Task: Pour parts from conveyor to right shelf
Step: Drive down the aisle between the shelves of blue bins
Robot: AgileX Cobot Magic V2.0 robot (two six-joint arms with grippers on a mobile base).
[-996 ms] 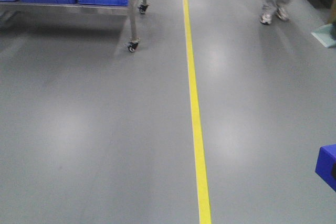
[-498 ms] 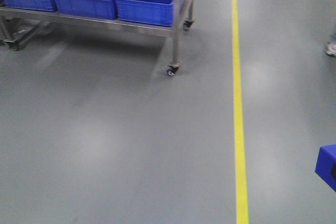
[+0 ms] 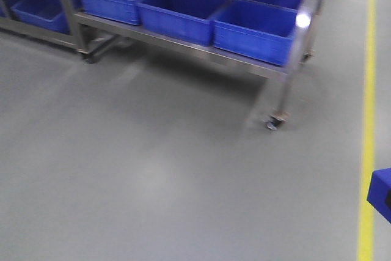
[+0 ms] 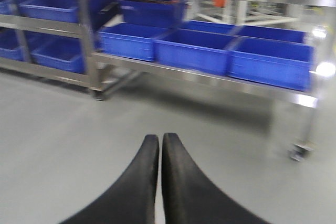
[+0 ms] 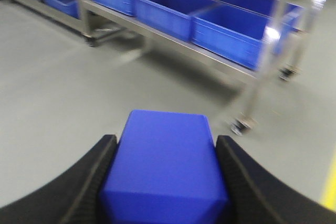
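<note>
Right fingers (image 5: 89,182) clamped round blue part (image 5: 165,166); left fingers (image 4: 142,182) pressed together, empty. Shelf (image 3: 183,44) close ahead; tipping into bins (image 3: 253,29) not yet done.

blue block (image 5: 165,166): upright, clamped in right gripper (image 5: 165,141) | steel shelf (image 4: 210,77): blue bins (image 4: 194,51) side by side

Blue block (image 3: 380,194) cut by right edge, front view; shelf (image 4: 210,78) motion-blurred, upper tier cropped.
</note>
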